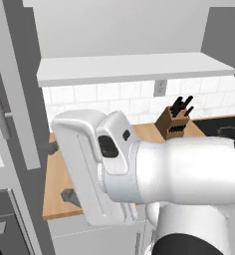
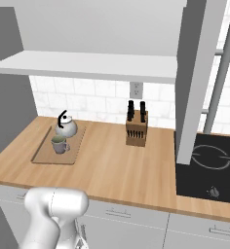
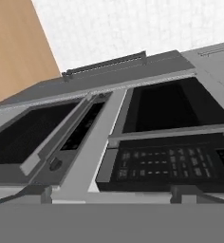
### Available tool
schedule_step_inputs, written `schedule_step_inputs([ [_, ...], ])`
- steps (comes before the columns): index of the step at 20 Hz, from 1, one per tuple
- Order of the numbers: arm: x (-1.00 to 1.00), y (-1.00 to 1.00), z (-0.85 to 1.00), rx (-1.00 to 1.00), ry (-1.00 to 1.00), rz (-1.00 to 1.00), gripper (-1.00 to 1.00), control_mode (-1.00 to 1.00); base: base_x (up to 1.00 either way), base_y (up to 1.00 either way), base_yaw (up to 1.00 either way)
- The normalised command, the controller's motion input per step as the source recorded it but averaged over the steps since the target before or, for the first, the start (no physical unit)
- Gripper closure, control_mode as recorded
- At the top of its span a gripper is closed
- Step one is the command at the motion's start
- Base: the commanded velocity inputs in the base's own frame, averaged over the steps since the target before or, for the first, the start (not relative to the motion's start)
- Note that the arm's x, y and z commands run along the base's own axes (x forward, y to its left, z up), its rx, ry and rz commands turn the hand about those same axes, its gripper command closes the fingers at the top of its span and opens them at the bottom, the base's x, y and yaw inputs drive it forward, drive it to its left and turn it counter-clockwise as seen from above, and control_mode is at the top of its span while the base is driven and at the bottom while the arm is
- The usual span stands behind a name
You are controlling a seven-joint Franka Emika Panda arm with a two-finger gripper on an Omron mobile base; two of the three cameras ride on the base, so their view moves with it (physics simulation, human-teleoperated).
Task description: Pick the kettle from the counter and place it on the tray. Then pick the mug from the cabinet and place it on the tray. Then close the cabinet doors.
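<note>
While the white arm bulked across the lower right of the left base view, the counter (image 1: 57, 187) showed behind it as a strip of light brown wood running back to the tiled wall. A knife block (image 1: 173, 123) with black handles stood on it near the wall, beside a black cooktop (image 1: 224, 130). A white shelf-like underside of the cabinet (image 1: 134, 69) spanned the wall above, and an open cabinet door (image 1: 10, 124) with a long bar handle hung at the left.

In the right base view, the tray (image 2: 44, 155) lay on the counter (image 2: 112, 168) near the left end. The kettle (image 2: 66, 126) sat upright on the tray's far part, and the mug (image 2: 59, 144) stood on the tray just in front of it, so close that I could not tell whether they touched. The knife block (image 2: 136, 129) stood well apart to the right, under a wall outlet (image 2: 135, 90). 1 cabinet door (image 2: 197, 78) hung open, edge-on, over the cooktop (image 2: 209, 168).

In the hand view, the camera looked at dark appliance fronts: a glass-fronted oven door (image 3: 33, 135) and a panel with a keypad (image 3: 166, 163). The 2 fingertips (image 3: 190, 193) stood far apart at the bottom, with nothing between them.
</note>
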Motion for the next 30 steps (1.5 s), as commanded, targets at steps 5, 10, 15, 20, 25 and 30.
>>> schedule_step_inputs([
  [5,0.0,0.49,0.11,-0.05,-0.11,-0.14,-1.0,-1.0,0.0,0.0,0.0],
  [10,0.13,0.58,0.0,-0.07,-0.16,-0.15,-1.0,-1.0,0.0,0.0,0.0],
  [15,0.32,0.54,0.0,-0.06,-0.09,-0.19,-1.0,-1.0,0.0,0.0,0.0],
  [20,0.41,0.34,-0.12,-0.05,0.0,-0.24,-1.0,-1.0,0.0,0.0,0.0],
  [25,0.39,0.26,-0.16,0.0,0.0,-0.17,-1.0,-1.0,0.0,0.0,0.0],
  [30,0.52,0.08,-0.12,0.0,0.0,-0.09,-1.0,-1.0,0.0,0.0,0.0],
])
